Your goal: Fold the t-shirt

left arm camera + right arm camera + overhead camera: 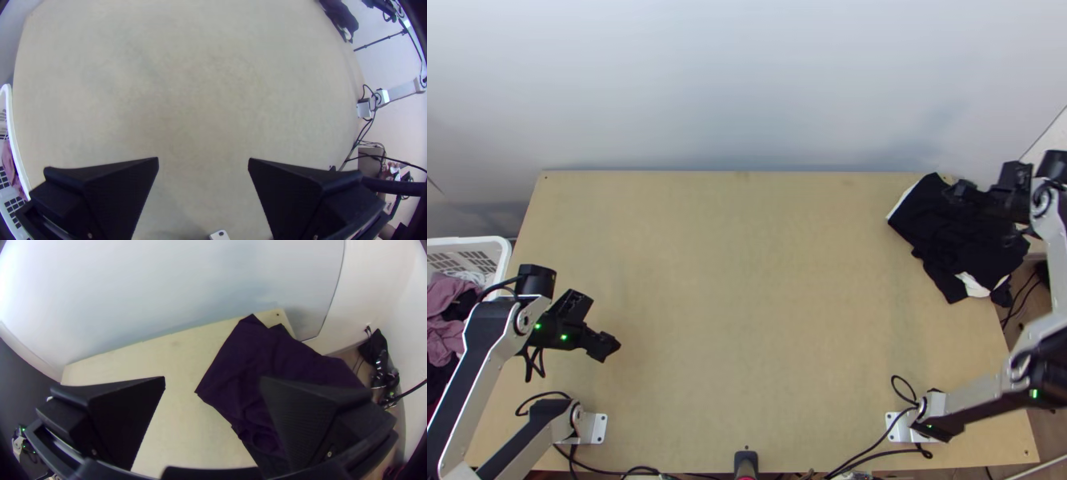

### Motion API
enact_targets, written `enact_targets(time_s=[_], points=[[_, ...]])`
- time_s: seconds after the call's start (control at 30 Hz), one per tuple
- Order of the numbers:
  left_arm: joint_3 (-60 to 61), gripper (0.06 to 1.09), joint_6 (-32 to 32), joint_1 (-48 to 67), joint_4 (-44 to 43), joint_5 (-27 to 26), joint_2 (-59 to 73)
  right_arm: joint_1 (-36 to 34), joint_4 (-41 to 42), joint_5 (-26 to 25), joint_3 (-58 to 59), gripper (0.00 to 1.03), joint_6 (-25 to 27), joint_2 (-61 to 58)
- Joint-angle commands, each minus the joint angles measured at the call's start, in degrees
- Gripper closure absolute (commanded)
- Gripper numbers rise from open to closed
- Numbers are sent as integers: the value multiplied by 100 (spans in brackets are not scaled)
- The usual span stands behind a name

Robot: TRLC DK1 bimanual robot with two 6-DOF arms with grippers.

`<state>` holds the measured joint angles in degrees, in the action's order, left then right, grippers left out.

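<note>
Currently, the dark cloth [951, 228] lies at two o'clock on your table [747, 304], twelve being the far edge, with its outer part reaching past the table's edge. You see it bunched and layered rather than spread out, creased on top, with a white patch [973, 284] peeking out on its five o'clock side. Above it, your right gripper [213, 380] hangs with its fingers wide apart, released and grasping nothing. Across the table, between eight and nine o'clock, your left gripper [203, 161] is likewise parted, nothing between its fingers. Beyond the edge at nine o'clock stands the white basket [505, 260], holding a mauve garment [440, 320] among darker ones. As for progress, you have no fold under way in the pictures. The cloth may be a small pile of finished pieces set aside, or the t-shirt itself awaiting work; you cannot tell which, nor how many layers it has. If it is the shirt, everything appears left to you: drawing it towards the centre, spreading it flat, turning in sleeves and sides, then doubling it. If it is a finished pile, your next shirt probably has to come from the basket, and a low pass at two o'clock could drag the layers askew.
</note>
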<state>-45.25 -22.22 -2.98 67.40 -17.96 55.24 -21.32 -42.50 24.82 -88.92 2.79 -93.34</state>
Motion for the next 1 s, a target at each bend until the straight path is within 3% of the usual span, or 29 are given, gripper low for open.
enact_targets(time_s=[0.0, 0.07, 0.27, 0.33, 0.5, 0.67, 0.97], points=[[166, 10, 315, -132, -587, -6, -532, 612, 814, -1049, 965, 7, -103, 1591], [307, 10, 332, -422, -842, 3, -734, 779, 1859, -1401, 1888, 7, -112, 2206], [632, 10, 271, -835, -1343, 38, -1648, 1174, 3591, -2183, 4173, 7, 214, 4087], [781, 10, 156, -1064, -1528, 29, -1982, 1332, 3732, -2473, 4691, 6, 337, 4685], [1326, 10, -327, -1407, -2099, 55, -3090, 1578, 3986, -2526, 5790, 4, 433, 5801], [2319, 10, -230, -2127, -3857, -6, -5498, 1622, 4364, -2526, 6642, 4, 600, 6741], [3031, 10, -37, -1776, -5078, -77, -5542, 1833, 4285, -2561, 7794, 4, 714, 8235]])
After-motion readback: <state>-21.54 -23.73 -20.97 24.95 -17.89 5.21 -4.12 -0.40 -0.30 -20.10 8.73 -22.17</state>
